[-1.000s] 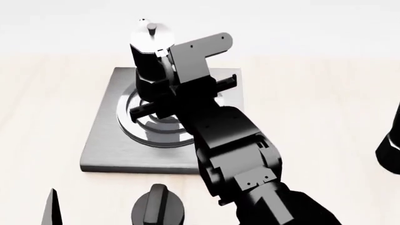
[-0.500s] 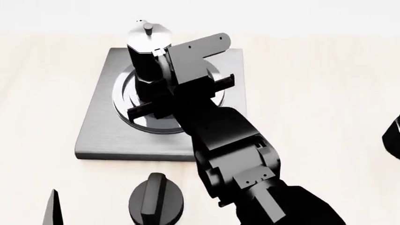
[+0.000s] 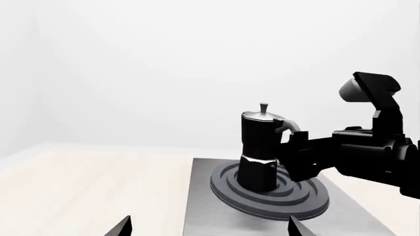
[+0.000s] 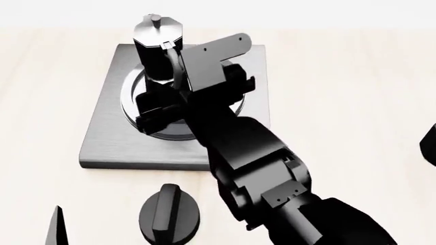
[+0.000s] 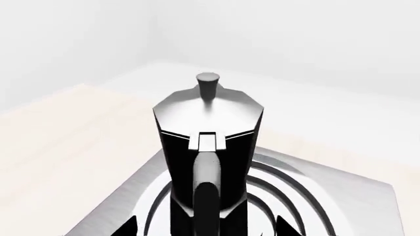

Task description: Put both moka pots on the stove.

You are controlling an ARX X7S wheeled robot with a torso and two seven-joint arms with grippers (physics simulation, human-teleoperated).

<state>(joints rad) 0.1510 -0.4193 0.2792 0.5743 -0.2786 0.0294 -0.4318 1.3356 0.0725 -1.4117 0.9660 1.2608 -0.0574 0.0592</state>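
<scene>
One moka pot, black with a silver lid and knob, stands upright on the ring burner of the grey stove. The same moka pot fills the right wrist view, handle toward the camera. My right gripper is open. Its fingertips stand wide on either side of the pot's lower body with light gaps showing. From the left wrist view, the pot rests on the burner with the right gripper beside its handle. My left gripper is open and empty, short of the stove's edge.
A black round knob lies on the pale wooden table in front of the stove. A black shape is cut off by the right edge of the head view; too little shows to name it. My right arm covers the stove's near right part.
In the head view the stove and pot have slid upward and slightly left. The right gripper now sits lower against the pot, hiding its base.
</scene>
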